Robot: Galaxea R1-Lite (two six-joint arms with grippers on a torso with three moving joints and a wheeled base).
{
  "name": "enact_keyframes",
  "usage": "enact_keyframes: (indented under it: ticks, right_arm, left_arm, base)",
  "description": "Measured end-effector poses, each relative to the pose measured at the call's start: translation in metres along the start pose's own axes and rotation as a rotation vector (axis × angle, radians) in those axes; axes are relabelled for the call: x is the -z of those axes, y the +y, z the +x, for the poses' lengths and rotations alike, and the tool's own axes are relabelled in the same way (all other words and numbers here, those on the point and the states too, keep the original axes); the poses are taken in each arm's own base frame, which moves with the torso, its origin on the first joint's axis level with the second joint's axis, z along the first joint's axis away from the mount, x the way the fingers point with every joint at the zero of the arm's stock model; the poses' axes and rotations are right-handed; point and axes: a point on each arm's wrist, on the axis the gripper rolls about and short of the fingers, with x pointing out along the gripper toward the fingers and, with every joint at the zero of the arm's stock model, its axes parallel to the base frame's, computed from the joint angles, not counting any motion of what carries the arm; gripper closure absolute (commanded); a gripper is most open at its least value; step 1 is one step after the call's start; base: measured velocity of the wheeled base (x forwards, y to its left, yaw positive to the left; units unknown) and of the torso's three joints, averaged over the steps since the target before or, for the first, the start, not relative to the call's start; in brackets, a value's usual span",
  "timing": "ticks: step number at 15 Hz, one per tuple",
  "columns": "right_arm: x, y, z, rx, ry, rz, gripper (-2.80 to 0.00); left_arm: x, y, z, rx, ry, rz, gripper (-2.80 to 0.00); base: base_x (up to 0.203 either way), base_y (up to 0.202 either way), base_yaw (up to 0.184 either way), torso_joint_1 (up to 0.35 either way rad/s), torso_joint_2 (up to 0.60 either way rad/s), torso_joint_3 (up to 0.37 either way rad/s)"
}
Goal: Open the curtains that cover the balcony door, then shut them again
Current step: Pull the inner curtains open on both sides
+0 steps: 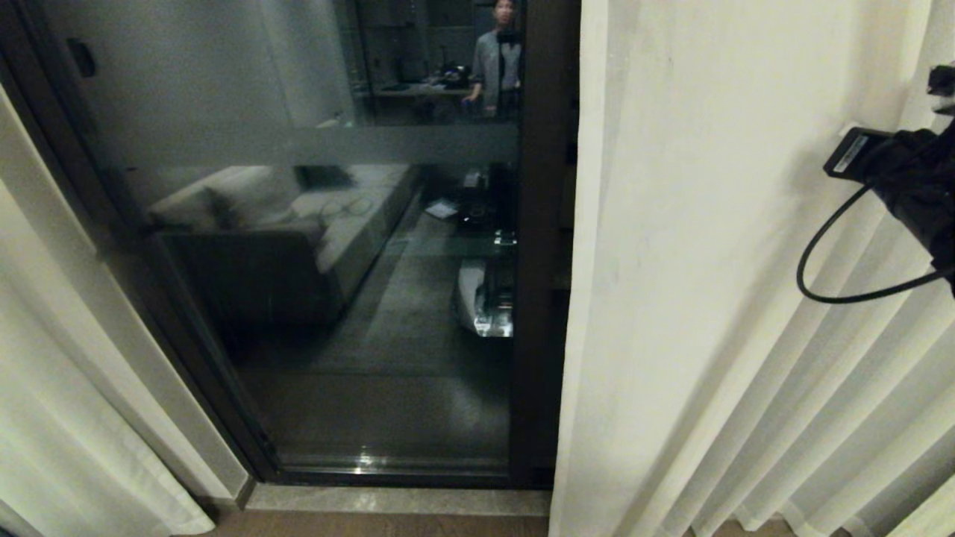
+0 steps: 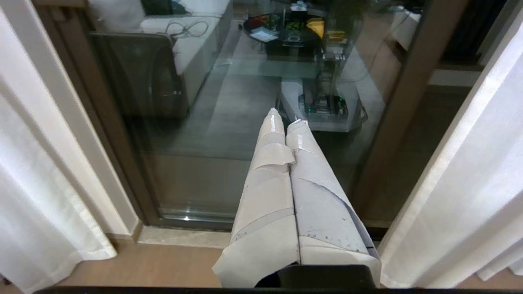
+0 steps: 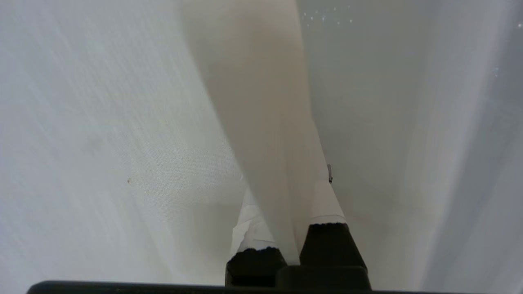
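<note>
while the curtains (image 1: 716, 298) hang drawn to either side of the balcony door (image 1: 336, 261), its dark glass lies bare down to the floor's edge. the right gripper (image 3: 292, 228) sits high among the right-hand pleats with its jaws pinching a fold of the fabric. the left gripper (image 2: 288, 122) is held high in front of the glass, jaws pressed together on nothing. the thin fold could slide out of the pinch if the pull comes too fast, or the sheer layer alone might follow while the thick one stays put.

Cream pleated curtains (image 1: 709, 261), dark-framed door (image 1: 537, 261)
</note>
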Motion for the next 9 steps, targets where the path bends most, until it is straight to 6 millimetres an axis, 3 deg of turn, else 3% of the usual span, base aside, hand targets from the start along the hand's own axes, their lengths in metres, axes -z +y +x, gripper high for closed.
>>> enact_keyframes:
  ticks: [9]
  right_arm:
    - [0.0060,-0.0036,0.0066,0.011,-0.005,0.030,0.00]
  left_arm:
    - [0.0002,0.0000,0.0000,0.000,0.001,0.000,0.00]
  base:
    - [0.000,-0.182,0.002,0.002,0.00,0.003]
